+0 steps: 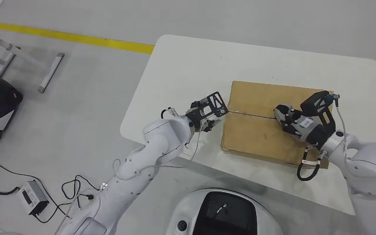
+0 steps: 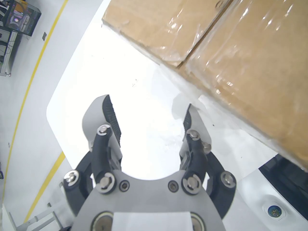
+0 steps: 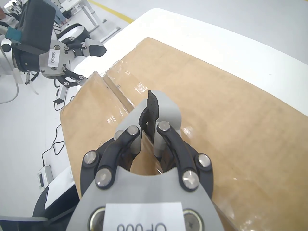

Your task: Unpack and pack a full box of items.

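A closed cardboard box (image 1: 252, 97) (image 2: 240, 49) (image 3: 228, 121) lies on the white table (image 1: 194, 64), its two top flaps meeting at a taped seam. My right gripper (image 1: 278, 113) (image 3: 149, 111) rests on top of the box at the seam, shut on nothing. My left gripper (image 1: 212, 120) (image 2: 149, 114) (image 3: 93, 64) hovers open just off the box's left end, over bare table, with nothing between its fingers. The box's contents are hidden.
The table edge (image 2: 51, 111) is close behind the left gripper. On the floor are a yellow line (image 1: 76, 38), a metal frame leg (image 1: 50, 70) and a power brick with cables (image 1: 32, 197). Bare tabletop surrounds the box.
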